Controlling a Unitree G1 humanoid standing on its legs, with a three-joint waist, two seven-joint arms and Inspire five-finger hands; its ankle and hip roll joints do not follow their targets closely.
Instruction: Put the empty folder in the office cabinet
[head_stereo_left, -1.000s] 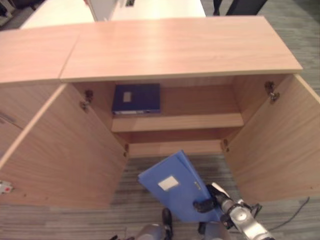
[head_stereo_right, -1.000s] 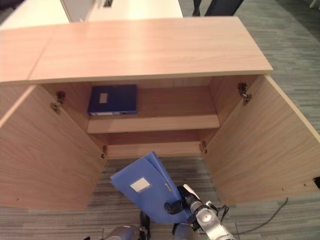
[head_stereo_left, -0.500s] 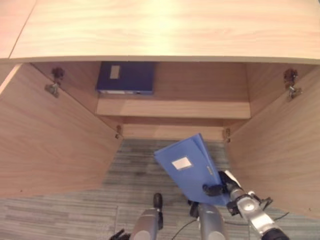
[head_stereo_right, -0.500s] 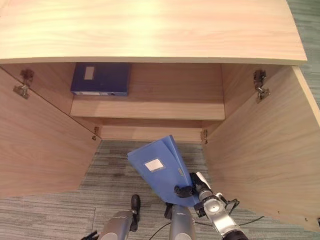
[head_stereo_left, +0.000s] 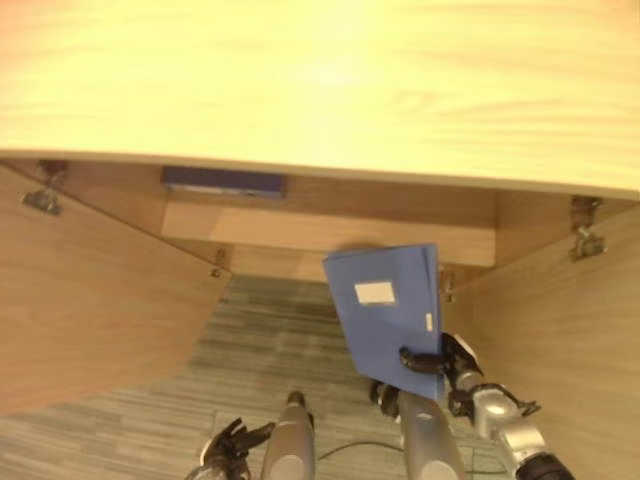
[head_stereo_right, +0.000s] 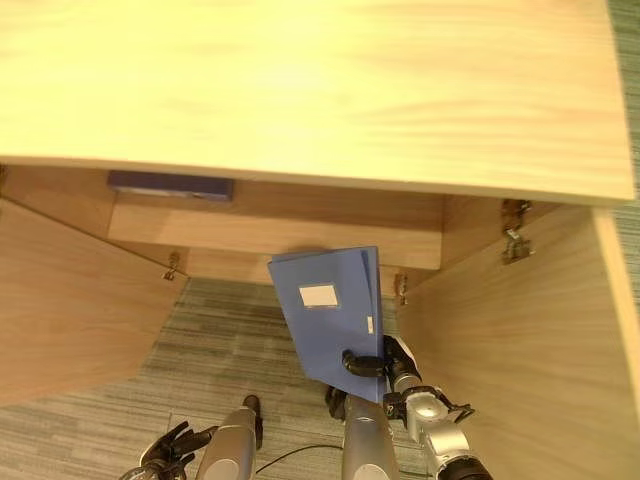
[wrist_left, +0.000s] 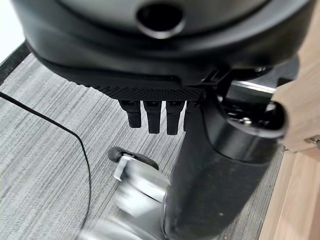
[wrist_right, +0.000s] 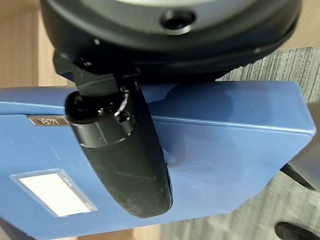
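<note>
While the left hand hangs low at the bottom left over the carpet, fingers loosely spread w/ nothing in them, the cabinet takes up most of the head views, its wood top seen from above. Left door stands swung open. Under the top, on the shelf, a dark blue binder lies at the left end, w/ just its front edge showing. Centre-right, the folder is held up over the carpet in front of the opening, its top edge near the shelf's front, not inside; white label faces up. Right hand is clamped on the folder's lower right corner, thumb pressed across the cover per the right wrist view. Right door also stands open, hinge visible just under the top.
</note>
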